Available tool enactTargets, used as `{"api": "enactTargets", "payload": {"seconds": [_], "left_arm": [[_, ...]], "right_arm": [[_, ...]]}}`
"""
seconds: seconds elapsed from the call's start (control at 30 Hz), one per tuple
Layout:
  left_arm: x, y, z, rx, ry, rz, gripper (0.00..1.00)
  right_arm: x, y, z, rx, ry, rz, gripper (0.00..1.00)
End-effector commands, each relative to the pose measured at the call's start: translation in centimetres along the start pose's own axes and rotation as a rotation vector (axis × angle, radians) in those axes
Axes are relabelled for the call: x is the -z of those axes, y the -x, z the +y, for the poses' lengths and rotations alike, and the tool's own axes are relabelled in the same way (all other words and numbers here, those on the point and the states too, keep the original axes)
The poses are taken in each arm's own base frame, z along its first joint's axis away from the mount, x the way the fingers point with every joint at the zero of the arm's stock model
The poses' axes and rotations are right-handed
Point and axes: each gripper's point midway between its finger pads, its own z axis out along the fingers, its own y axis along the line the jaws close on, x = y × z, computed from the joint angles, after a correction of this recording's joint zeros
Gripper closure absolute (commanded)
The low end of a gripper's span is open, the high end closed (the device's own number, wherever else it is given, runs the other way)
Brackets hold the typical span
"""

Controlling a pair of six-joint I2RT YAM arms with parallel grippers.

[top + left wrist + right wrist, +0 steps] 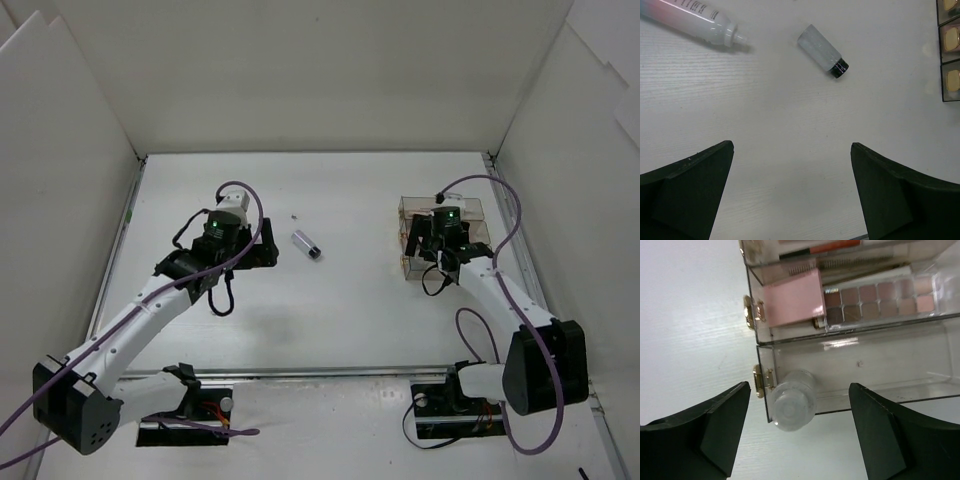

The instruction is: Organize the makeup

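The left tool (pixel 792 165) and the right tool (pixel 799 390) both gaped wide, holding nothing. The small clear bottle with a black cap (pixel 822 51) lay on its side on the white tabletop (pixel 790 110), upper middle of the left wrist view, and might roll off if one finger struck it first. The dark print on the white-and-pink plastic tube (pixel 690 17), at upper left, was too small to read.
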Motion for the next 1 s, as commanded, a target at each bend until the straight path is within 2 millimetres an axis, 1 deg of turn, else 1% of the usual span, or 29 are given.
{"api": "enactTargets", "payload": {"seconds": [0.0, 0.03, 0.07, 0.1, 0.13, 0.17, 0.2, 0.23, 0.27, 0.3, 0.33, 0.37, 0.4, 0.43, 0.47, 0.5, 0.53, 0.63, 0.67, 0.7, 0.73, 0.77, 0.8, 0.83, 0.87, 0.9, 0.93, 0.97], "left_arm": [[-0.1, 2.3, -1.4, 0.071, -0.03, -0.036, 0.02], [-0.5, 2.2, -2.1, 0.08, -0.053, -0.011, 0.03], [-1.0, 2.0, -2.2, 0.088, -0.048, 0.006, 0.04], [-1.1, 2.7, -2.5, 0.096, -0.05, -0.001, 0.04], [-2.0, 2.2, -2.7, 0.09, -0.035, 0.028, 0.05], [-2.3, 2.0, -3.0, 0.082, -0.028, 0.045, 0.06], [-2.8, 2.1, -3.1, 0.075, -0.022, 0.053, 0.06], [-3.7, 2.5, -3.3, 0.037, -0.018, 0.062, 0.08], [-4.2, 2.6, -3.3, 0.006, -0.017, 0.068, 0.09], [-5.1, 3.0, -3.9, -0.035, -0.021, 0.078, 0.09], [-5.4, 3.1, -3.6, -0.123, -0.017, 0.09, 0.1], [-5.8, 3.4, -3.6, -0.175, -0.017, 0.096, 0.09], [-6.7, 4.0, -3.8, -0.221, -0.018, 0.102, 0.09], [-7.1, 4.0, -3.8, -0.329, -0.06, 0.121, 0.09], [-7.4, 4.4, -3.8, -0.387, -0.082, 0.122, 0.1], [-8.0, 4.8, -4.2, -0.452, -0.108, 0.123, 0.1], [-8.3, 4.9, -3.9, -0.599, -0.13, 0.125, 0.1], [-9.6, 4.6, -3.7, -0.784, -0.176, 0.152, 0.08], [-10.0, 4.6, -3.7, -0.895, -0.208, 0.153, 0.07], [-10.7, 4.3, -3.1, -0.933, -0.216, 0.168, 0.06], [-11.2, 3.9, -3.2, -0.973, -0.242, 0.177, 0.06], [-11.3, 3.7, -3.6, -1.057, -0.328, 0.165, 0.06], [-11.6, 3.4, -3.4, -1.09, -0.36, 0.164, 0.07], [-11.9, 4.1, -3.6, -1.118, -0.375, 0.118, 0.07], [-12.1, 4.0, -3.4, -1.174, -0.383, 0.101, 0.07], [-12.5, 4.9, -3.8, -1.204, -0.378, 0.055, 0.07], [-12.7, 5.0, -3.9, -1.226, -0.386, 0.044, 0.07], [-13.4, 5.3, -4.0, -1.274, -0.389, 0.038, 0.07]], "right_arm": [[4.9, 7.0, 0.9, -0.035, 0.024, -0.212, 0.23], [6.0, 7.8, 1.4, -0.02, 0.031, -0.233, 0.22], [6.7, 8.4, 1.5, -0.016, 0.035, -0.25, 0.22], [7.7, 9.2, 1.6, -0.017, 0.042, -0.274, 0.22], [8.7, 9.9, 1.9, -0.013, 0.051, -0.289, 0.22], [9.2, 10.3, 2.0, -0.007, 0.052, -0.3, 0.21], [10.0, 10.9, 1.9, -0.001, 0.055, -0.322, 0.21], [10.7, 11.2, 2.2, 0.009, 0.062, -0.33, 0.21], [11.4, 11.5, 2.3, 0.017, 0.069, -0.348, 0.21], [11.8, 11.7, 2.3, 0.029, 0.072, -0.355, 0.21], [12.1, 11.6, 2.3, 0.038, 0.074, -0.352, 0.21], [12.4, 11.6, 2.4, 0.045, 0.082, -0.354, 0.21], [12.7, 11.5, 2.4, 0.051, 0.09, -0.358, 0.21], [12.8, 11.1, 2.7, 0.057, 0.106, -0.35, 0.21], [13.1, 11.0, 2.9, 0.061, 0.119, -0.353, 0.21], [12.8, 10.5, 3.0, 0.064, 0.128, -0.341, 0.21], [12.9, 10.2, 3.3, 0.068, 0.148, -0.335, 0.21], [12.9, 9.2, 3.7, 0.07, 0.176, -0.32, 0.21], [13.1, 9.2, 3.8, 0.066, 0.184, -0.326, 0.21], [13.0, 9.0, 3.8, 0.067, 0.184, -0.32, 0.21], [13.0, 8.8, 3.9, 0.068, 0.191, -0.318, 0.21], [13.3, 8.8, 4.0, 0.074, 0.199, -0.321, 0.21], [13.4, 8.8, 4.0, 0.073, 0.206, -0.322, 0.21], [13.7, 8.8, 3.9, 0.072, 0.207, -0.328, 0.2], [13.8, 8.7, 3.9, 0.071, 0.208, -0.332, 0.2], [13.8, 8.6, 3.9, 0.069, 0.211, -0.33, 0.2], [14.0, 8.7, 4.0, 0.068, 0.22, -0.335, 0.2], [14.0, 8.5, 4.0, 0.07, 0.225, -0.331, 0.2]]}}
